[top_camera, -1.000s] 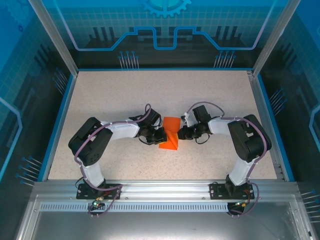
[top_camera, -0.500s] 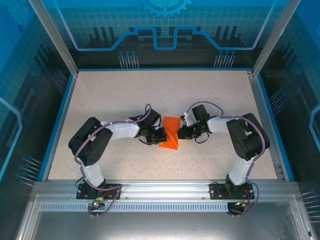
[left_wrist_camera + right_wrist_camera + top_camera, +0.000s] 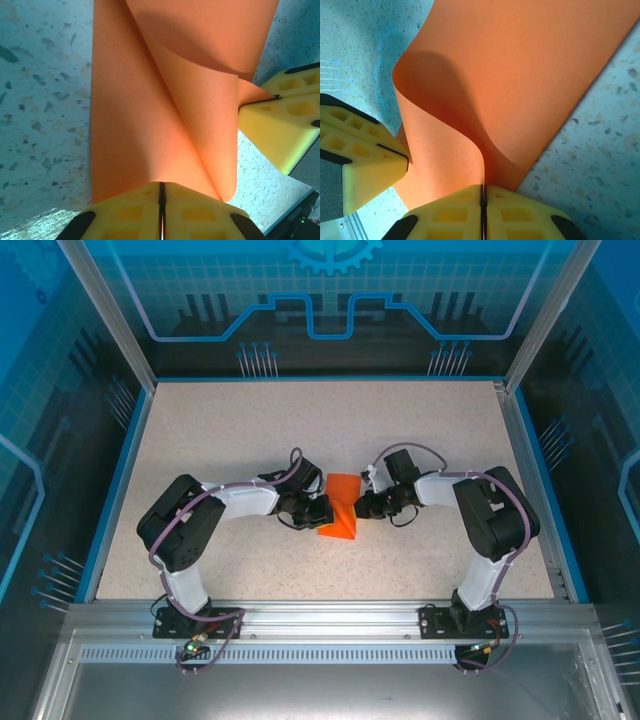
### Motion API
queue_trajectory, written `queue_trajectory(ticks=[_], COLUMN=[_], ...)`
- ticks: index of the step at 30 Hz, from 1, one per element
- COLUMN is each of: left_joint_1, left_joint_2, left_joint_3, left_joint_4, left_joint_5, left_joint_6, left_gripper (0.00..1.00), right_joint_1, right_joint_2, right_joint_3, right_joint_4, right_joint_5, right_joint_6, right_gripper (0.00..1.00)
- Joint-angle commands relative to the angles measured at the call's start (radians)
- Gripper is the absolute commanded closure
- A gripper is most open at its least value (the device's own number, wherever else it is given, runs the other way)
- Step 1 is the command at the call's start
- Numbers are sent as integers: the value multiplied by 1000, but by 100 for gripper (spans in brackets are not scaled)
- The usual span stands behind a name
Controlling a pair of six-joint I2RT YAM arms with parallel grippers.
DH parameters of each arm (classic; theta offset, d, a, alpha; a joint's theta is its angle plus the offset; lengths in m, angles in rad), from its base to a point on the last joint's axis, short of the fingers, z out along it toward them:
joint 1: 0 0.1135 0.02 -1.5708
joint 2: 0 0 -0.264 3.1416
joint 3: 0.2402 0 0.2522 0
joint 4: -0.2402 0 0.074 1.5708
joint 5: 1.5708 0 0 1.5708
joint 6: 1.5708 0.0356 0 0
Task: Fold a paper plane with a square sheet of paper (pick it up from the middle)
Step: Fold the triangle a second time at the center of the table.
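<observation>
The sheet of paper (image 3: 339, 506) is held in the middle of the table (image 3: 200, 440), curled over so its creases can't be made out. One edge is pinched tight by the left gripper (image 3: 161, 200), the opposite edge by the right gripper (image 3: 482, 202). Its corners are cut off up close.

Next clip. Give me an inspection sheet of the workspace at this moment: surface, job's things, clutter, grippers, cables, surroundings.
Surface: speckled beige table, blue-edged.
Job's things: square sheet of paper, orange, curled over itself mid-table; not a finished plane.
Clutter: nothing seen.
Grippers: left gripper shut on one edge of the sheet; right gripper shut on the opposite edge.
Cables: purple cables looped near both wrists, off the paper.
Surroundings: blue panels behind and at the sides; aluminium rail at the near edge.
</observation>
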Motion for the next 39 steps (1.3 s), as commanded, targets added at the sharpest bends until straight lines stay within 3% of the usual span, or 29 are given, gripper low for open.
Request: queue_trajectory(ticks=[1,26,39], left_joint_1=[-10,-13,-15], left_joint_2=[11,-55,-4], left_joint_3=[11,-7,-2], left_joint_4=[-22,-28,-36], left_joint_5=[-9,-26,-26], left_joint_6=[15,15,21], left_gripper=[90,89,91], right_joint_1=[-13,-14,-15], right_joint_2=[-13,-23,-52], right_joint_3=[-4,-17,-17], right_joint_4=[-28,-17,-41], right_joint_5=[-21,-21,-28], right_joint_6=[-20,-20,-24], right_gripper=[91,91,91])
